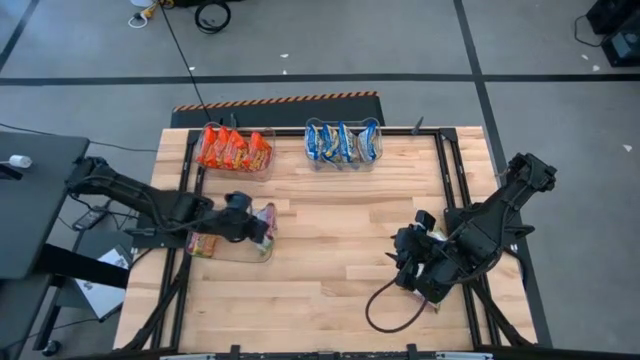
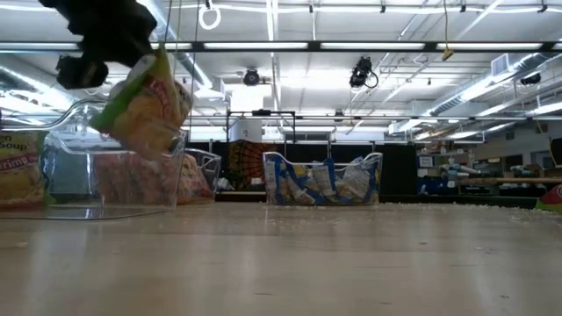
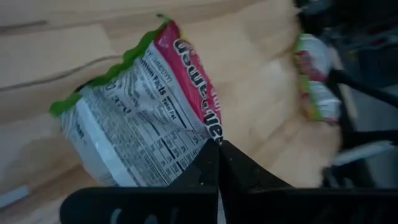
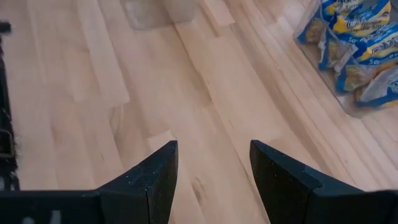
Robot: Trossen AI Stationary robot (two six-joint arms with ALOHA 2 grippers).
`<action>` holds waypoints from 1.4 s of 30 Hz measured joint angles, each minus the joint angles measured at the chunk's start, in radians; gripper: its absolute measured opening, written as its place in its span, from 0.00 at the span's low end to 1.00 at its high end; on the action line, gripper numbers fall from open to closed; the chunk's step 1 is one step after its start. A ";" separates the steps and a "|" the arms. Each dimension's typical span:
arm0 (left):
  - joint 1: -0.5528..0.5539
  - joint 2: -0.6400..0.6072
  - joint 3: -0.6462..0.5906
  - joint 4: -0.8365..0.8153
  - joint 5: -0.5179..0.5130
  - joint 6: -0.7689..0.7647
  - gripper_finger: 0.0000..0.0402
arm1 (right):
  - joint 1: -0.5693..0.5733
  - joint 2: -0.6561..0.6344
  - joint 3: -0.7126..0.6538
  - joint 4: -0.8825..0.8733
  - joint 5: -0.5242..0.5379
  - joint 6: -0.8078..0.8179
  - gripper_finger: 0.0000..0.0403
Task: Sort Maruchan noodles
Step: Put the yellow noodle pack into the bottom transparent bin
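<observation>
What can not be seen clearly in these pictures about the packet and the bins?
- Green-and-white packet: the left gripper pinches one corner; the left wrist view shows mostly its back.
- Left clear bin: the left arm covers it in the high view, so its packet count is unknown.
- Blue packets: too small to count surely.
- Right gripper: open over bare wood; the low view misses it.

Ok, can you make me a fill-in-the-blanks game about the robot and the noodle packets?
1. The left gripper is pinching a packet with a ____ edge.
2. The bin with the blue packets is at the back of the ____.
3. The right gripper is open and holds ____.
4. The orange-red packets stand in a clear ____.

Missing words: green; table; nothing; bin
</observation>
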 joint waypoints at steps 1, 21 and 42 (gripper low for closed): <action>-0.008 -0.023 -0.015 0.020 -0.001 0.003 0.00 | 0.007 0.000 0.000 0.004 0.010 0.011 0.51; -0.085 -0.115 -0.080 -0.230 0.020 0.141 0.01 | -0.177 0.064 -0.009 0.125 0.060 -0.202 0.51; -0.098 -0.135 -0.368 0.392 0.063 0.392 0.01 | -0.476 0.419 -0.009 0.940 -0.066 -0.648 0.51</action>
